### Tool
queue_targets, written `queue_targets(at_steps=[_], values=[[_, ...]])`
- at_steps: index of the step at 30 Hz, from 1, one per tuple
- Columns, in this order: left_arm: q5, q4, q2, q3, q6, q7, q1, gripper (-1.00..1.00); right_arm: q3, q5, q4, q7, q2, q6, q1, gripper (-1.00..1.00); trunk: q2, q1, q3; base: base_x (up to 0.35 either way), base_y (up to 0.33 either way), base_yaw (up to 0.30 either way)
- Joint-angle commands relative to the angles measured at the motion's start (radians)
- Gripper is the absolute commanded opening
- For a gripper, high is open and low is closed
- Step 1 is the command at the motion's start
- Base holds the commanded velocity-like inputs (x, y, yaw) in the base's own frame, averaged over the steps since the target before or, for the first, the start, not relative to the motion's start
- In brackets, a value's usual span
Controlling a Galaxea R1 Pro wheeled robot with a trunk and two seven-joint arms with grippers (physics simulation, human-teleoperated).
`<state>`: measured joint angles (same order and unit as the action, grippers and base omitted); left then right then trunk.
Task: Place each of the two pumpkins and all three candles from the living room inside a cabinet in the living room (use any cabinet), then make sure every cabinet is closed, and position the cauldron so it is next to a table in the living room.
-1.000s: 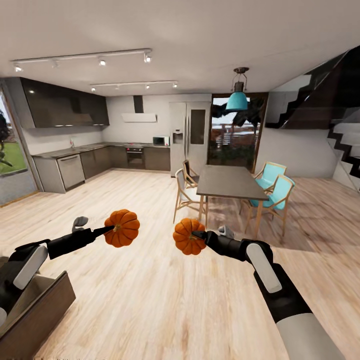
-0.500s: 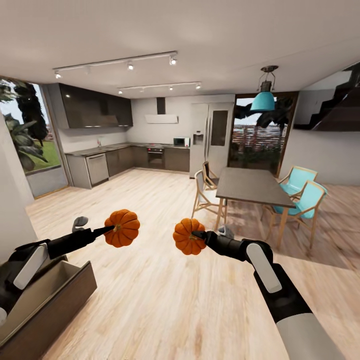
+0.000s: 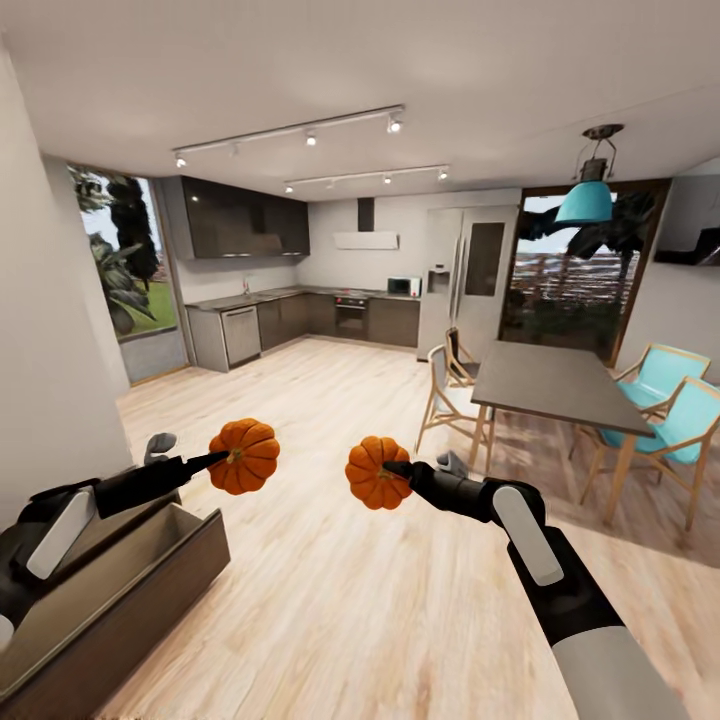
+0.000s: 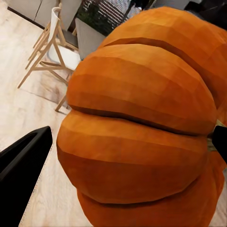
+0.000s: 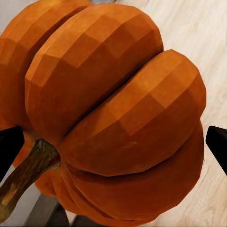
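Open drawer [image 3: 150, 575]: far left in the head view, a dark brown cabinet drawer pulled out, pale inside, nothing visible in it, against the white wall. It sits below and beside the left arm.
Left gripper [image 3: 222, 458]: black fingers clamped on the left pumpkin [image 3: 246, 456], held out in the air over the wood floor [image 3: 340, 600], just past the drawer's front corner. In the left wrist view the pumpkin [image 4: 142, 118] bulges between one dark finger [image 4: 23, 161] and the tip of the other at the opposite edge, so the jaws stand about a pumpkin's width apart, pressed on the ribs.
Right gripper [image 3: 398, 470]: closed on the right pumpkin [image 3: 374, 473], level with the other fruit, a clear gap between the two. The right wrist view shows this pumpkin [image 5: 118, 118] stem-side on, a black fingertip [image 5: 9, 144] at each flank.
Dining table [image 3: 555, 385]: well off to the right with pale and turquoise chairs around it; kitchen beyond.
Risk, drop: both grips look like tip pinches on rounded ribs; a quick swing or turn could let a pumpkin roll out onto the floor.
Risk, drawer: lowering the left arm toward the drawer could catch the elbow or pumpkin on the front panel and nudge it shut.
Risk, crowding: bringing both arms to one drawer together could knock the pumpkins against each other.
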<state>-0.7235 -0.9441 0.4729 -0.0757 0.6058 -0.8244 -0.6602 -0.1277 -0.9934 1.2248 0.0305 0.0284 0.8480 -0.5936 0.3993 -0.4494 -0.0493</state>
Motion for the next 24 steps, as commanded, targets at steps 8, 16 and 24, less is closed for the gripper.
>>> queue_targets(at_steps=[8,16,24], values=[[-0.01,0.001,0.001,-0.003,0.008,0.001,-0.001,-1.0,-0.001,-0.005,0.001,0.003,0.001,0.002,0.0,-1.0,0.001,-0.001,-0.004,0.156,-0.232,0.278],[-0.009,0.001,0.001,-0.003,0.008,0.001,-0.001,-1.0,-0.001,-0.002,0.001,0.003,0.001,0.002,0.0,-1.0,0.001,-0.001,-0.008,0.198,-0.241,0.277],[-0.009,0.001,0.001,-0.004,0.009,0.001,-0.001,-1.0,-0.002,0.001,0.001,0.003,0.001,0.002,0.0,-1.0,0.001,-0.001,-0.013,0.236,-0.227,0.277]])
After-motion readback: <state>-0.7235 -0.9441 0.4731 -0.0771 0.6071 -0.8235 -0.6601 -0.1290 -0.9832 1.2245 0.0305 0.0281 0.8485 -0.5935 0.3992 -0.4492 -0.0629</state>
